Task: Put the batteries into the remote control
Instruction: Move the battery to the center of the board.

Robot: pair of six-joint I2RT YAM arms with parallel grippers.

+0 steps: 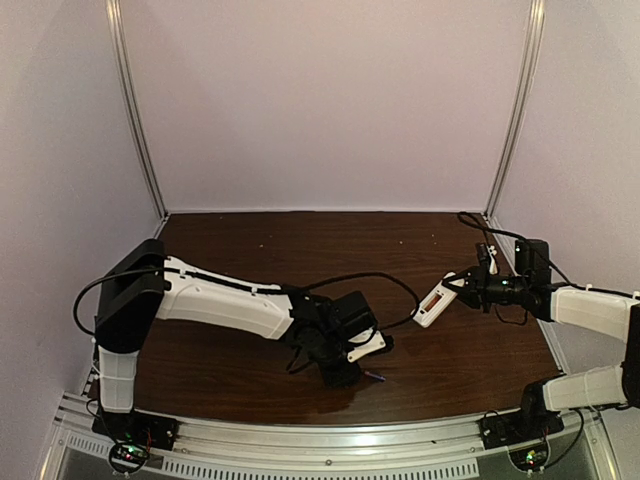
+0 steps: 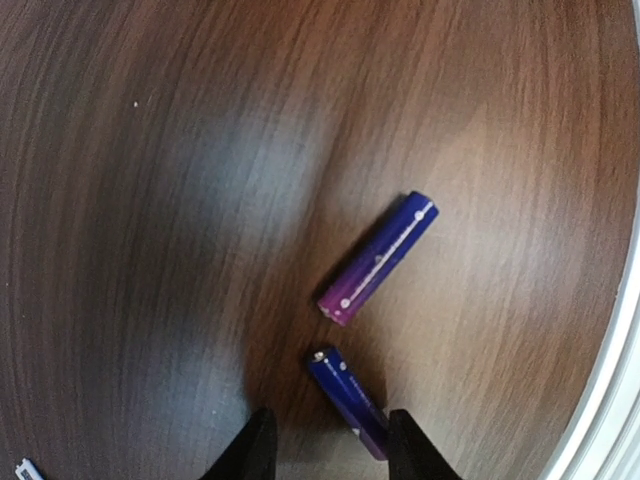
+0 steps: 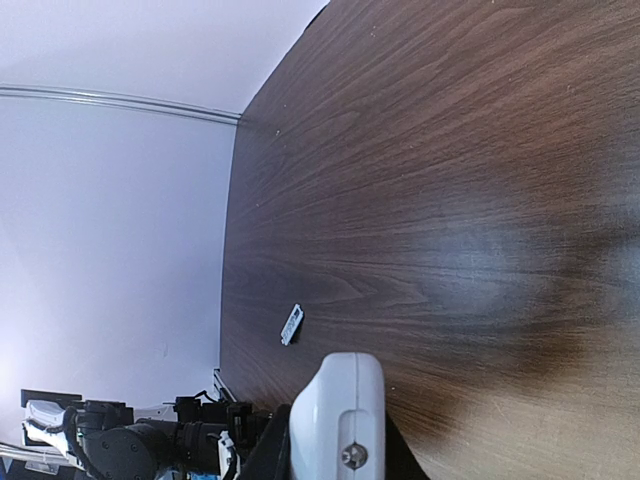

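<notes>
Two bluish-purple batteries lie on the dark wooden table. In the left wrist view one battery (image 2: 378, 258) lies free ahead of the fingers. The other battery (image 2: 348, 402) lies slantwise between the fingers of my left gripper (image 2: 330, 452), its near end against the right finger (image 2: 412, 450). The jaws stand apart and the left finger is clear of it. From above, the left gripper (image 1: 345, 370) is low over the table with a battery (image 1: 376, 377) beside it. My right gripper (image 1: 462, 286) is shut on the white remote control (image 1: 435, 300) (image 3: 338, 420), held above the table with its reddish compartment showing.
A small white cover piece (image 3: 291, 324) (image 1: 367, 346) lies on the table next to the left gripper. The metal rail at the table's front edge (image 2: 610, 380) runs close to the batteries. Purple walls enclose the table on three sides.
</notes>
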